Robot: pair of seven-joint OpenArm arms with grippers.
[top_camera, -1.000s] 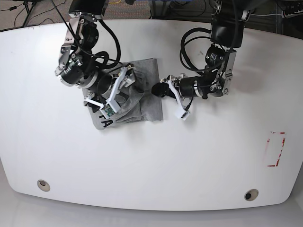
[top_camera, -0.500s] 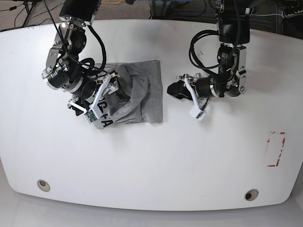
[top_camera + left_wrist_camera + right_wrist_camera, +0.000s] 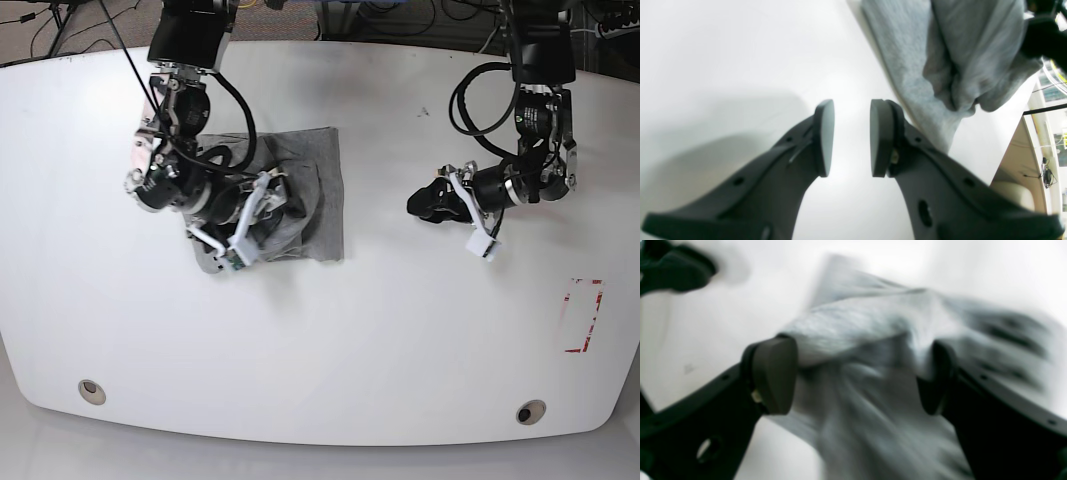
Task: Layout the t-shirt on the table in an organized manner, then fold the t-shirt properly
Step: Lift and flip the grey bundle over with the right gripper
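Observation:
The grey t-shirt (image 3: 318, 195) lies in a bunched, partly folded heap on the white table (image 3: 350, 330), left of centre. My right gripper (image 3: 252, 212) hovers well above the heap. In the right wrist view the right gripper (image 3: 853, 376) has its jaws wide apart with blurred grey cloth (image 3: 857, 330) lying between them. My left gripper (image 3: 425, 203) hovers over bare table to the right of the shirt, apart from it. In the left wrist view the left gripper (image 3: 846, 136) is open by a narrow gap and empty, with the shirt (image 3: 940, 66) beyond it. The lettering is mostly hidden.
Two metal grommets (image 3: 92, 391) (image 3: 530, 411) sit near the front edge. A red-and-white mark (image 3: 582, 315) is at the right. Cables and floor lie beyond the table's far edge.
My left gripper has drawn away to the right, clear of the shirt. My right arm swung left, then came back over the heap; the cloth shifted.

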